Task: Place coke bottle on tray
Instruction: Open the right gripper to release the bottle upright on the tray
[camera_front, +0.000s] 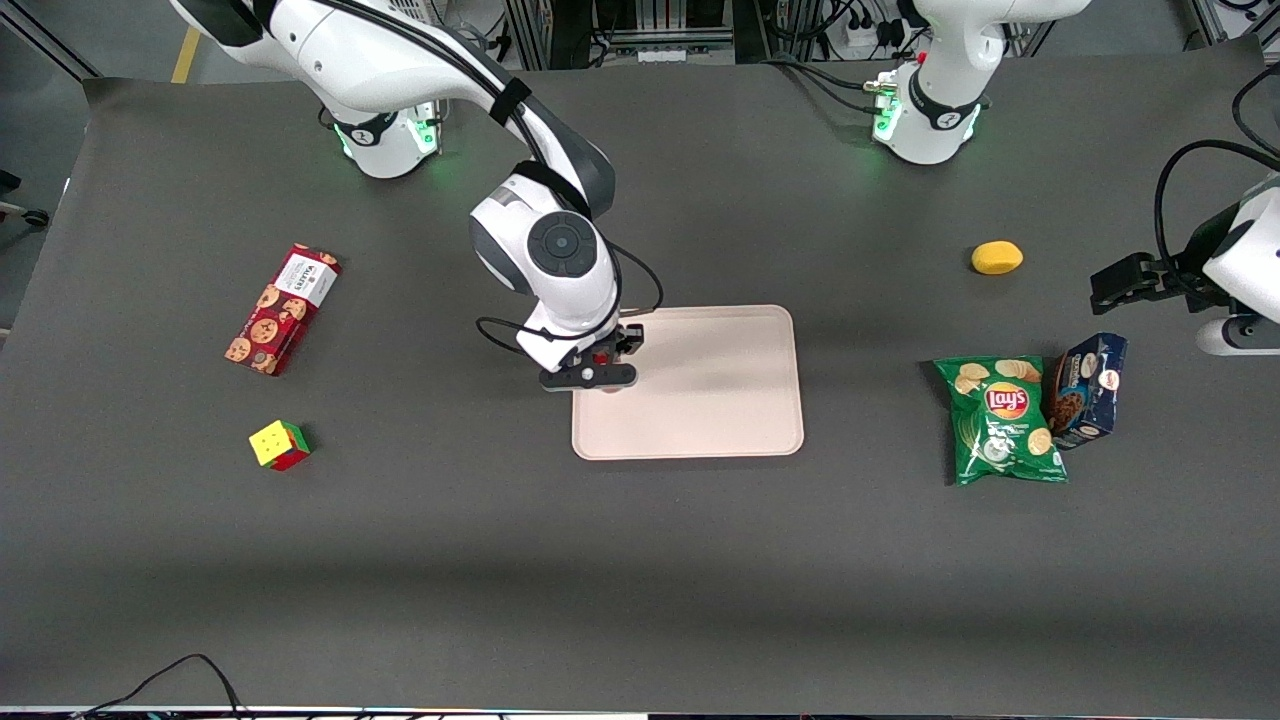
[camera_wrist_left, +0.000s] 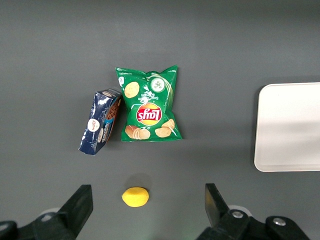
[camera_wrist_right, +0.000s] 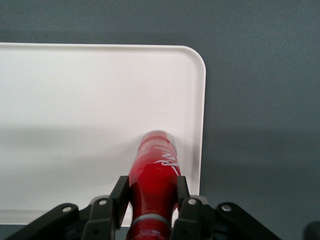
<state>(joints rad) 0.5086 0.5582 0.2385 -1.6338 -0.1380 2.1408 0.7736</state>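
Gripper (camera_wrist_right: 152, 200) clamped on the coke bottle (camera_wrist_right: 155, 172), its base on the tray (camera_wrist_right: 75, 100) near the rim.

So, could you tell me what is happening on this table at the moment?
The right arm's gripper is shut on the coke bottle and holds it over the tray, close to the tray's edge toward the working arm's end. The wrist view shows the bottle's base at or near the tray surface; contact cannot be confirmed. The fingers have not let go yet.
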